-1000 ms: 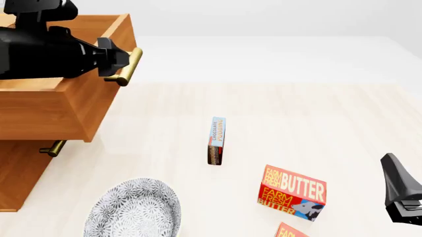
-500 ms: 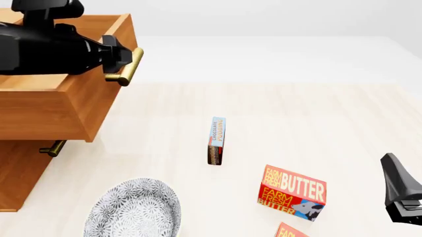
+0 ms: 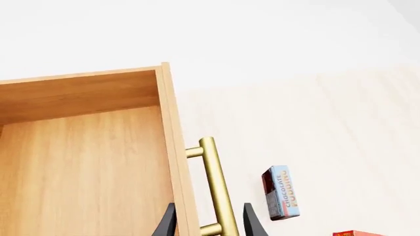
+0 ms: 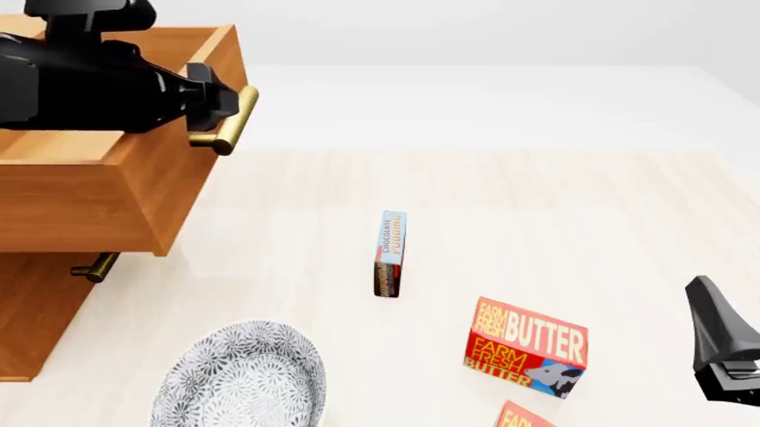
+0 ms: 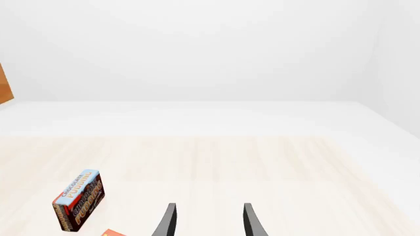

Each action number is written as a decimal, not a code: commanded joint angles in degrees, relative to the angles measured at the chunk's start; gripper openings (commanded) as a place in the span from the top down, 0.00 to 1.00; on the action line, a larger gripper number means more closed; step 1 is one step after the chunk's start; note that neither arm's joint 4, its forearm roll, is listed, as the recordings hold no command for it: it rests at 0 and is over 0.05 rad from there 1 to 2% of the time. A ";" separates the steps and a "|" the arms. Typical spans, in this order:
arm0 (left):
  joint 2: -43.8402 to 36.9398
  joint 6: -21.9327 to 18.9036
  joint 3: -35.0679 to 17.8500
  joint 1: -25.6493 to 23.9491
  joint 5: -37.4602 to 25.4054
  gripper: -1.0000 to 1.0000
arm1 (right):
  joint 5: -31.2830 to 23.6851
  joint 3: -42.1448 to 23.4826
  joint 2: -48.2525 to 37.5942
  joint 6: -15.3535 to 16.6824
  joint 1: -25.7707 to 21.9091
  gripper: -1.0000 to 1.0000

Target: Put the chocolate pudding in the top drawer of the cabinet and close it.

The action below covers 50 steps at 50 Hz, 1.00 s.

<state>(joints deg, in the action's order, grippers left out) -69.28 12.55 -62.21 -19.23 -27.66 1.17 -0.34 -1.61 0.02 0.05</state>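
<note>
- Front view: the cabinet (image 4: 36, 311) stands at the table's near left, and its top drawer (image 4: 113, 191) is pulled well out, showing bare wood inside.
- Left gripper (image 4: 214, 105) is at the drawer's brass handle (image 4: 226, 120); in the left wrist view its fingers (image 3: 251, 222) straddle the drawer front and the bar (image 3: 219, 189), spread a little wider than the bar, and whether they touch it cannot be told.
- Pudding (image 4: 390, 253) stands on edge on the table (image 4: 570, 205), well to the right of the cabinet and outside the drawer.
- Butter box (image 4: 526, 347) lies to the right of the pudding and nearer the camera; a second red box (image 4: 522, 416) just shows at the picture's lower edge.
- Patterned plate (image 4: 244, 378) sits just right of the cabinet's base, below the lower handle (image 4: 92, 267).
- Right gripper (image 5: 208, 221) hovers over bare table far right of the cabinet, fingers parted and holding nothing.
</note>
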 commanded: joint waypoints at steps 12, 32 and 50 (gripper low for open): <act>2.49 -7.60 -4.52 -7.11 0.72 0.00 | 0.10 0.00 -0.10 0.00 0.00 0.00; 5.79 -9.23 -5.41 -7.96 2.10 0.00 | 0.07 0.00 -0.07 0.04 0.00 0.00; 7.80 -10.93 -7.50 -8.48 0.57 0.00 | 0.06 0.00 -0.05 0.00 0.00 0.00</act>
<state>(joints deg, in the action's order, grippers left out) -66.08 11.02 -63.54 -20.84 -30.67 1.23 -0.34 -1.67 0.02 0.05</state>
